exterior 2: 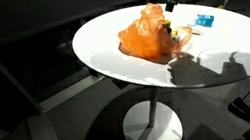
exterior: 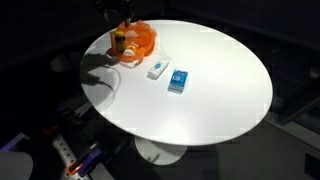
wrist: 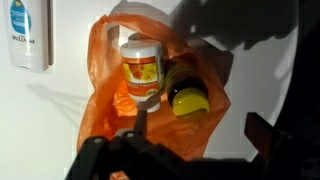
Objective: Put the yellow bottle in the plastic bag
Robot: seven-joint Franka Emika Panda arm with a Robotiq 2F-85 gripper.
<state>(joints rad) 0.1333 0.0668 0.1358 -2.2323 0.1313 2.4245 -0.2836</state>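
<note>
Yellow bottle lies on the plastic bag, cap end toward the end effector, which hovers over the bag, wide open and empty.

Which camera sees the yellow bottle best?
The wrist view: the yellow bottle shows big and clear, lying on the orange bag beside a white-lidded jar. In both exterior views it is small but visible at the bag.

Bottle inside bag, jar just beside; bag on table.
</note>
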